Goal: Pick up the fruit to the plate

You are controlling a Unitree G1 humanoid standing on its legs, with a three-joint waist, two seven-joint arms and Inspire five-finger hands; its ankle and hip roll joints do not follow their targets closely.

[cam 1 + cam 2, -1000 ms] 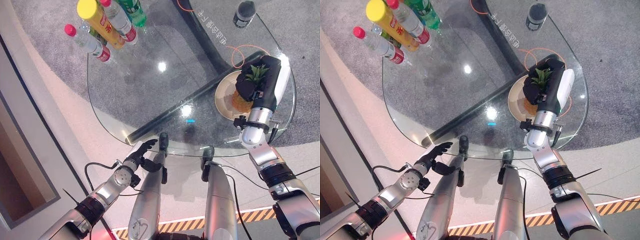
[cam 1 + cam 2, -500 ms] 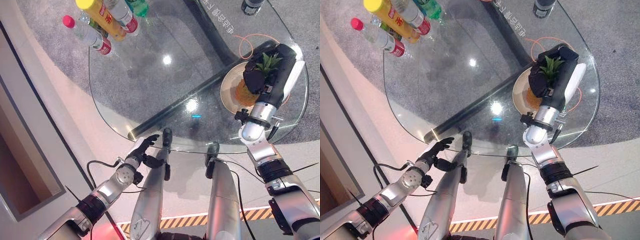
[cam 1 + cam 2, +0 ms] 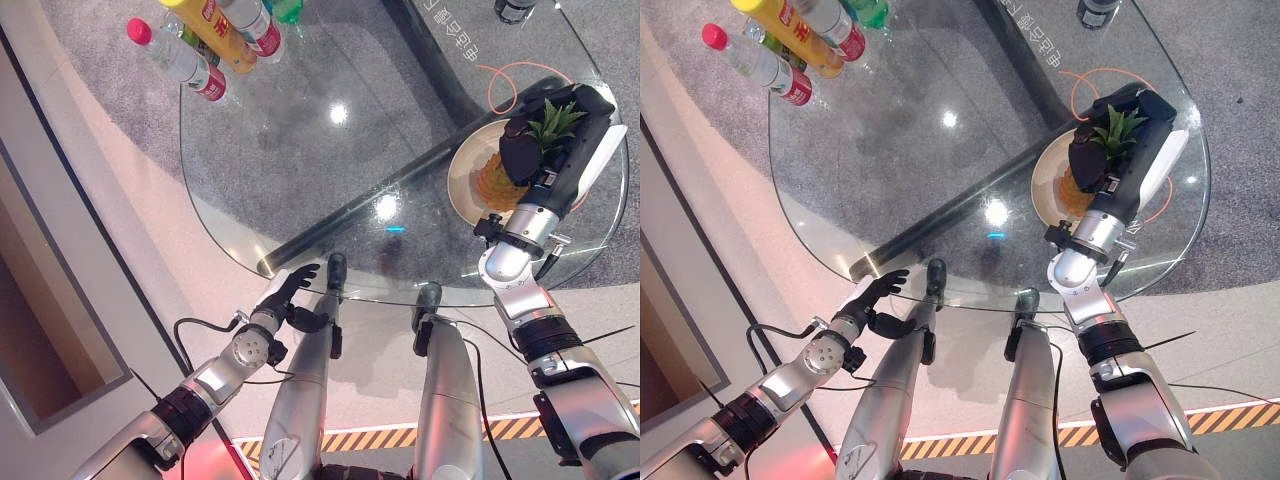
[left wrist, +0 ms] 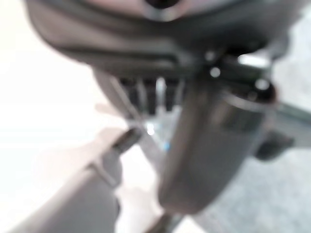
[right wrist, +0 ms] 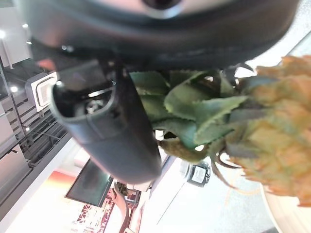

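A pineapple point(image 3: 492, 180) with a green crown point(image 3: 1112, 128) lies tilted over the tan plate point(image 3: 462, 195) at the right end of the glass table. My right hand point(image 3: 560, 150) is shut on it, dark fingers curled round the crown. In the right wrist view the thumb point(image 5: 112, 131) stands beside the crown leaves point(image 5: 194, 111), with the orange body point(image 5: 277, 141) past them. Whether the fruit's weight rests on the plate I cannot tell. My left hand point(image 3: 285, 295) hangs open below the table's near edge.
Several bottles point(image 3: 215, 40) stand at the table's far left corner. A dark can point(image 3: 515, 8) sits at the far right, and an orange cable loop point(image 3: 510, 75) lies behind the plate. The glass rim point(image 3: 230, 250) curves round the near left.
The whole picture has shifted, so the camera moved. My right hand keeps its hold on the pineapple over the plate. The left hand stays where it was.
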